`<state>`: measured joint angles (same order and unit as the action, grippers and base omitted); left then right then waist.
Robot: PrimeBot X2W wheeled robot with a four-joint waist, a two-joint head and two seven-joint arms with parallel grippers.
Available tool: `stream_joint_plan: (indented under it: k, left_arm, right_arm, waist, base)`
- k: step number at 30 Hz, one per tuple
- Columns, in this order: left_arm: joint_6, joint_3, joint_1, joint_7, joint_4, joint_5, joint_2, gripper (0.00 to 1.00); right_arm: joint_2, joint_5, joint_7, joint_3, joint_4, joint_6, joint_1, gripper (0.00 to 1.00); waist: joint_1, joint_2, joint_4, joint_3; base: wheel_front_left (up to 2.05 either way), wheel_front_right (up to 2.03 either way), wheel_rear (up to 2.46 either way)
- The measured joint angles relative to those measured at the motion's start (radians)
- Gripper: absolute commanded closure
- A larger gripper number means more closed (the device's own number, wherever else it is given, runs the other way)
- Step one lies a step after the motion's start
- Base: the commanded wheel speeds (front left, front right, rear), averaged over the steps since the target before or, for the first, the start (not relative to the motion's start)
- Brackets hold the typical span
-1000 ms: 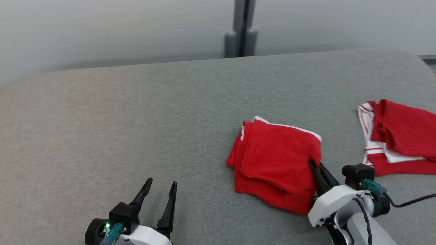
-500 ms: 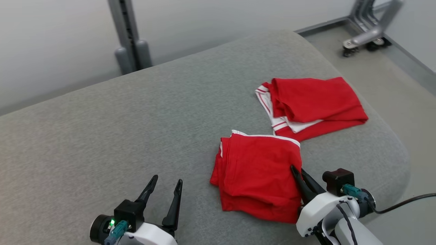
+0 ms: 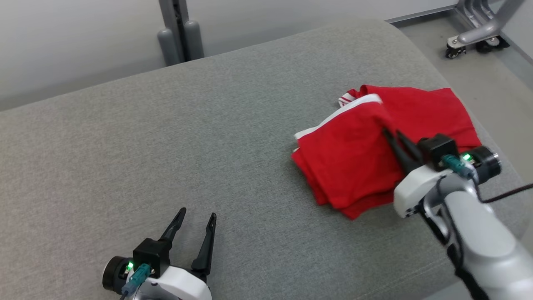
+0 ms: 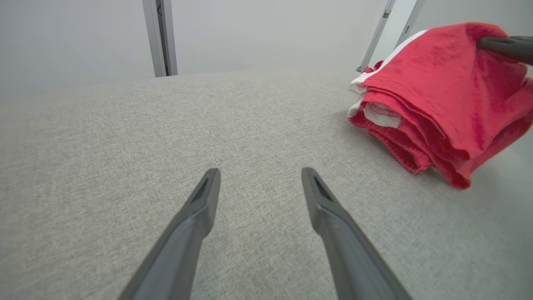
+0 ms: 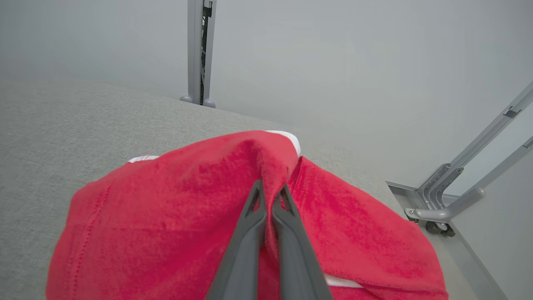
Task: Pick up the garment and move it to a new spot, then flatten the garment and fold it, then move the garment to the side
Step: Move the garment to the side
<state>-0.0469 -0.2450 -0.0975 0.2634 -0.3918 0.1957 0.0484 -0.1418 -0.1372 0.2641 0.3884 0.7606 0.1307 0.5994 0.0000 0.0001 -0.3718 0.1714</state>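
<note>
Left gripper [image 3: 198,212]: two long dark tapered fingers [image 3: 203,250], black block at base, white shell, green light, teal plug. Right gripper [image 3: 390,131]: same build. Black cable [image 3: 516,189] off its wrist; pale grey forearm [image 3: 487,241], black round end cap.

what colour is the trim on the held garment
White, on the red garment; best in left wrist view.

Red white-trimmed garment [image 3: 345,166], grey cushion [image 3: 145,146], dark fingers [image 4: 193,221]

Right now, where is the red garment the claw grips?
In the head view, the red garment sits on the right of the grey cushion, pinched by the right claw, overlapping a second red garment.
</note>
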Motion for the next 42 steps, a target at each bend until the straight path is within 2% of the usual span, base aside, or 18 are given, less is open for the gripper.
stream_joint_plan:
  k: [7,11,12,13,14,17,20,23,26,29,30,33,42]
  left_arm:
    - [-0.015,0.006,-0.026,0.000,0.005,-0.025,0.000,0.00]
    - [-0.021,0.012,-0.050,0.000,0.015,-0.042,0.000,0.00]
    - [-0.021,0.014,-0.051,0.000,0.017,-0.046,0.000,0.00]
    - [-0.022,0.017,-0.051,0.000,0.019,-0.046,0.000,0.00]
    - [-0.023,0.018,-0.051,0.000,0.020,-0.046,0.000,0.00]
    - [-0.024,0.025,-0.052,0.000,0.025,-0.049,0.000,0.00]
    - [-0.024,0.034,-0.053,0.000,0.027,-0.049,0.001,0.00]
    - [-0.021,0.044,-0.052,0.000,0.029,-0.045,0.001,0.00]
    - [-0.013,0.054,-0.052,0.000,0.034,-0.040,0.000,0.00]
    - [0.000,0.066,-0.049,0.000,0.041,-0.034,0.001,0.00]
    - [0.007,0.077,-0.046,0.000,0.046,-0.026,0.000,0.00]
    - [0.015,0.093,-0.034,0.000,0.051,-0.018,0.000,0.00]
    - [0.037,0.125,0.014,0.000,0.054,0.001,0.001,0.00]
  right_arm:
    - [-0.171,0.040,-0.017,-0.077,0.124,0.000,0.132,1.00]
    - [-0.241,0.090,-0.026,-0.148,0.200,0.000,0.176,1.00]
    - [-0.251,0.102,-0.030,-0.169,0.221,0.000,0.183,0.92]
    - [-0.259,0.120,-0.035,-0.190,0.237,0.000,0.190,0.58]
    - [-0.268,0.142,-0.036,-0.213,0.252,0.000,0.194,0.00]
    - [-0.299,0.207,-0.048,-0.311,0.294,0.000,0.205,0.00]
    - [-0.300,0.270,-0.045,-0.424,0.298,0.000,0.207,0.00]
    - [-0.270,0.319,-0.027,-0.544,0.263,0.000,0.201,0.00]
    - [-0.200,0.344,-0.012,-0.607,0.207,0.000,0.177,0.00]
    - [-0.107,0.341,-0.005,-0.622,0.120,0.000,0.139,0.00]
    - [-0.057,0.324,-0.003,-0.608,0.034,0.000,0.101,0.00]
    - [0.009,0.282,-0.003,-0.576,-0.060,0.000,0.016,0.00]
    - [0.083,0.187,-0.003,-0.470,-0.164,0.000,-0.215,0.00]
  waist:
    - [0.0000,0.0000,0.086,0.035]
    - [-0.0001,-0.0001,0.141,0.062]
    - [0.0000,0.0000,0.154,0.069]
    - [-0.0001,0.0000,0.166,0.076]
    - [0.0000,0.0000,0.178,0.082]
    - [0.0000,0.0000,0.211,0.099]
    - [0.0000,0.0000,0.235,0.109]
    - [0.0000,0.0000,0.249,0.104]
    - [-0.0001,0.0000,0.257,0.087]
    - [-0.0001,0.0000,0.265,0.065]
    - [0.0000,0.0000,0.273,0.050]
    - [0.0000,0.0000,0.287,0.027]
    - [0.0000,0.0000,0.352,-0.035]
  base:
    - [0.00,0.00,0.00]
    - [0.00,0.00,0.00]
    - [0.00,0.00,0.00]
    - [0.00,0.00,0.00]
    - [0.00,0.00,0.00]
    - [0.00,0.00,0.00]
    - [0.00,0.00,0.00]
    - [0.00,0.00,0.00]
    - [0.00,0.00,0.00]
    - [0.00,0.00,0.00]
    - [0.00,0.00,0.00]
    - [0.00,0.00,0.00]
    - [0.00,0.00,0.00]
